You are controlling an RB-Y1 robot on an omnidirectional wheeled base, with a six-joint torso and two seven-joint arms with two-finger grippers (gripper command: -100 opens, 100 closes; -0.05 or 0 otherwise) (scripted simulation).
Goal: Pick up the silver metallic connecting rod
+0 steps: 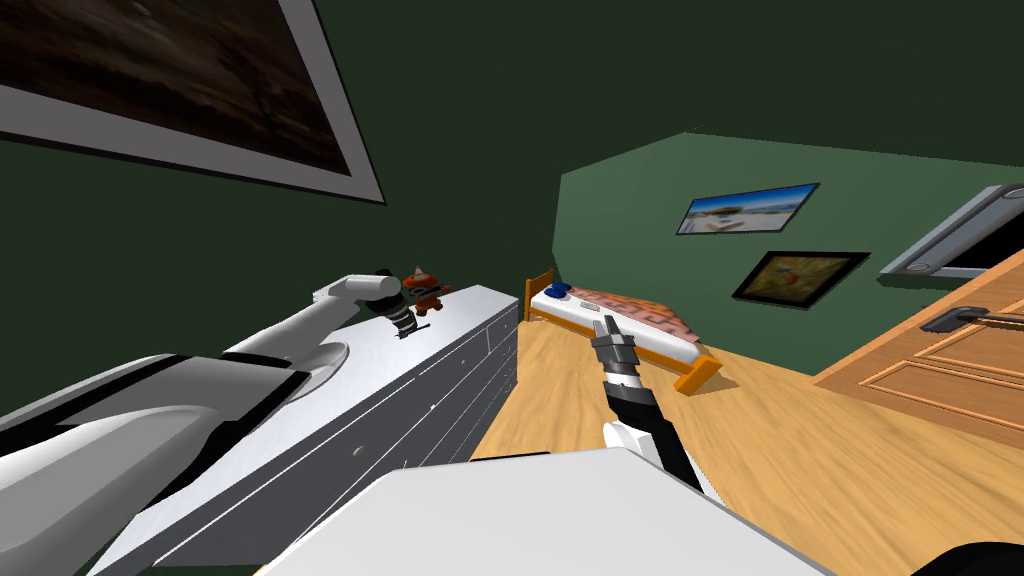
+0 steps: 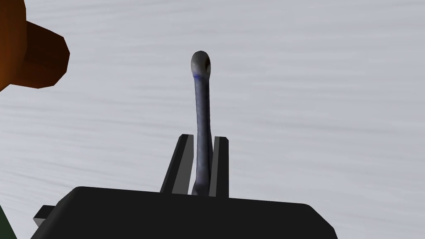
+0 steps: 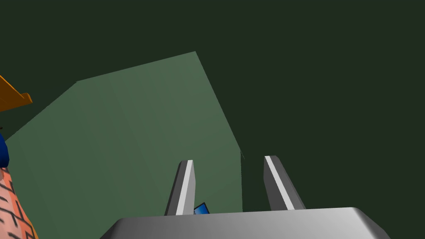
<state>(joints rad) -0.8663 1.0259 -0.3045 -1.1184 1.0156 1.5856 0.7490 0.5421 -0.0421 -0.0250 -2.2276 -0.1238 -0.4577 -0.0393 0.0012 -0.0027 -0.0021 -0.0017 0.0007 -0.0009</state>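
Note:
A slim, dull grey connecting rod (image 2: 202, 112) with a rounded eye at its far end stands out between the fingers of my left gripper (image 2: 202, 143), which is shut on its shaft. Behind it lies the pale grey top of the dresser (image 2: 311, 103). In the head view my left gripper (image 1: 405, 322) reaches over the white dresser (image 1: 440, 350), just in front of a small red-brown figurine (image 1: 426, 288). My right gripper (image 1: 607, 330) is held out over the wooden floor, and its fingers (image 3: 184, 186) stand open with nothing between them.
The red-brown figurine (image 2: 25, 49) sits close beside the held rod. The dresser runs along the dark green wall on my left. A bed (image 1: 625, 325) with an orange frame stands further back, and a wooden door (image 1: 950, 370) is on the right.

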